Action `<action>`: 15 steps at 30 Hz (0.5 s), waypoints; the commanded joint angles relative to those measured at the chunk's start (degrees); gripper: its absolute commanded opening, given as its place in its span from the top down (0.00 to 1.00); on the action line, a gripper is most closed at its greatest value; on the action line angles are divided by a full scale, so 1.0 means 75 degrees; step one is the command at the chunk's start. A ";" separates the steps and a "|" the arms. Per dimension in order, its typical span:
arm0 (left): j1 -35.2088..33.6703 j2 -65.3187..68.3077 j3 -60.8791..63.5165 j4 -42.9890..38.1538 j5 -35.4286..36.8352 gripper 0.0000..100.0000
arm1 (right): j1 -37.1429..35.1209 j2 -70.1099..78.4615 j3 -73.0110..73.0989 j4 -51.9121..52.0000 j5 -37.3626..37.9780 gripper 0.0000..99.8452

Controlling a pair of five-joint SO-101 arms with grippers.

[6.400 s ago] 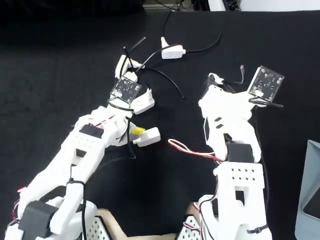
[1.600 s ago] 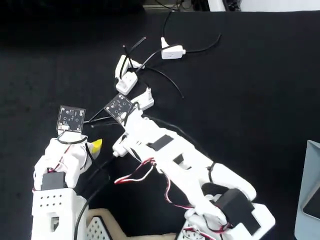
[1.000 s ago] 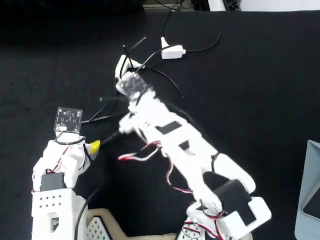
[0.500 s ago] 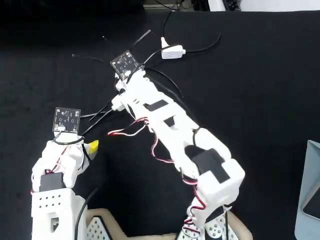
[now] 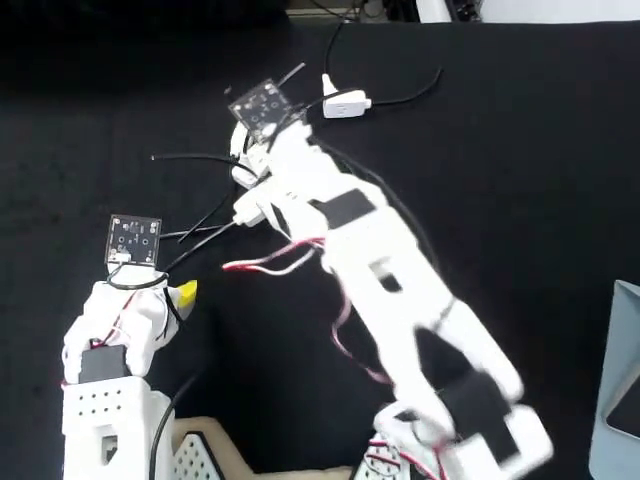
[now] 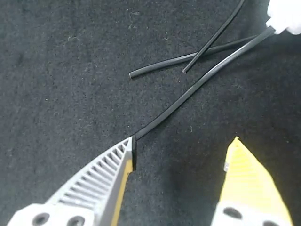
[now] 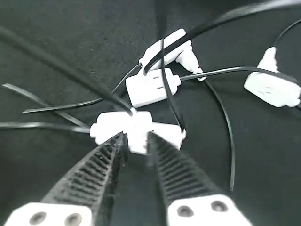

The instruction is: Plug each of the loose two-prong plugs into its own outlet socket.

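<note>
Left arm is folded back at the near-left corner of the black bench, wrist above bare cloth. Left pincer is spread wide, one grey finger and one yellow finger, with nothing held between them. A thin black cable lies on the cloth below it. The cable's cut end sits just beside the grey fingertip and its other end runs into a white plug body at the edge of the left wrist view. Two loose cable ends cross close by, apart from the pincer.

Right arm stretches diagonally from the near-right, across the middle, to the far side left of centre, over the cluster of plugs. Right pincer is almost pressed together, its tips empty and well above the bench, in view over the near edge of a joined white piece. That piece looks like a plug seated in a socket, though I cannot tell for sure. It lies flat on the bench with black cables crossing over it.

Just past it lies a white block with a cable, flat on the cloth. Right behind that is another white piece, very close to it; touching or not, I cannot tell.

Further right on the far side, a lone white plug lies apart from the cluster, its cable curving off to the right.

A grey-blue box stands at the right edge of the bench, well apart from everything else.
</note>
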 commanded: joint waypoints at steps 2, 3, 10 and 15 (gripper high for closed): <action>-0.0018 -0.0082 -0.0053 -0.0188 0.0035 0.69 | 0.0117 -0.1846 0.0193 0.1700 -0.0023 0.99; -0.0006 -0.0082 -0.0053 -0.0188 0.0035 0.69 | 0.0129 -0.2139 0.0440 0.1922 -0.0023 0.99; 0.0428 -0.0094 -0.0041 -0.0129 0.0094 0.69 | 0.0621 -0.4519 0.3053 0.1723 -0.0914 0.99; 0.0510 -0.0188 -0.0158 -0.0188 0.0492 0.80 | 0.1184 -0.6289 0.4765 0.1137 -0.1266 0.99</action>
